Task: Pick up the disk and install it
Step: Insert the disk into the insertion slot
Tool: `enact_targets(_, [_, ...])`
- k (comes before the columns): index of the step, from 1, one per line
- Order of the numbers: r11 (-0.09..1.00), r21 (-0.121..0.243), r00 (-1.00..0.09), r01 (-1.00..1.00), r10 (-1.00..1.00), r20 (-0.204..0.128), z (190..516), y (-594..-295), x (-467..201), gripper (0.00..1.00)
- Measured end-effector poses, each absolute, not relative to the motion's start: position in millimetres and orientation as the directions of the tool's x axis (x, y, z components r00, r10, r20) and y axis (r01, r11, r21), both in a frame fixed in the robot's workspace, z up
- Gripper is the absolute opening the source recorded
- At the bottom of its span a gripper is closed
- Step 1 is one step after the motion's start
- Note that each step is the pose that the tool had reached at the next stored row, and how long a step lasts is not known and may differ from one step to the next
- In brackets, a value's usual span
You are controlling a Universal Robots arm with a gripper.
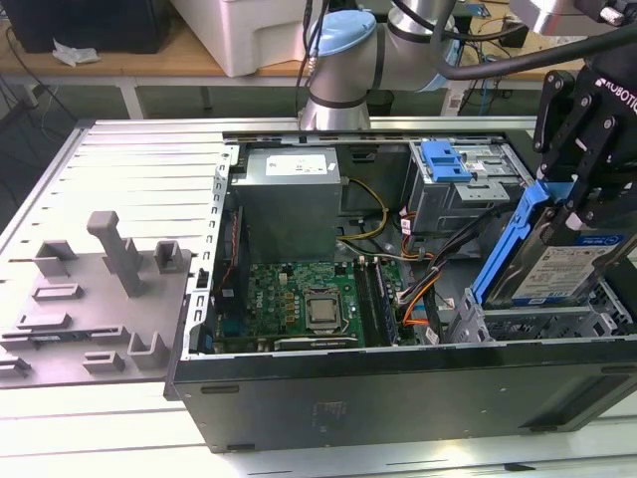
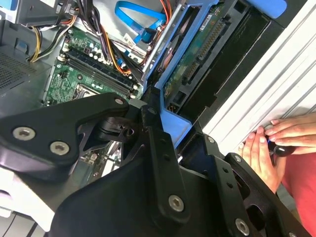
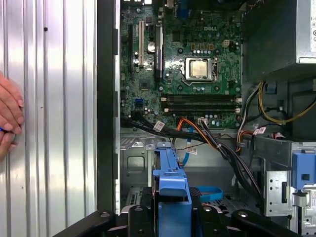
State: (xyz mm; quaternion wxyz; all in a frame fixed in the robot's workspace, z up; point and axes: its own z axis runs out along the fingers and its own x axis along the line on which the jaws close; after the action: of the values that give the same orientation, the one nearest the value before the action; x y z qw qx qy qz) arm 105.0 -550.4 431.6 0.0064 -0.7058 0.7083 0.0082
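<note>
In the exterior view my black gripper (image 1: 582, 211) is shut on the disk (image 1: 569, 267), a silver drive with a white-and-blue label in a blue carrier bracket (image 1: 506, 244). The disk hangs tilted over the metal drive bay (image 1: 528, 324) at the front corner of the open computer case (image 1: 398, 383), on the exterior view's right. In the second wrist view the disk's green circuit-board underside (image 2: 196, 55) faces the camera, with the gripper (image 2: 174, 126) clamped on the blue carrier. The first wrist view shows the carrier's end (image 3: 170, 183) held between the gripper's black links (image 3: 170, 215).
Inside the case lie the green motherboard (image 1: 299, 304), a grey power supply box (image 1: 289, 194), bundled cables (image 1: 418, 274) and a rear drive cage with a bare blue latch (image 1: 445, 159). A grey fixture plate (image 1: 90, 304) lies on the exterior view's left. A person's hand (image 2: 271, 143) rests on the ribbed table beside the case.
</note>
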Motion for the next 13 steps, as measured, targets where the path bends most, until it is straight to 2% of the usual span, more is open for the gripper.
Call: enact_targets(13, [0.003,0.000,-0.003,-1.000,-1.000,-0.021,424.7,-550.4,105.1,0.37])
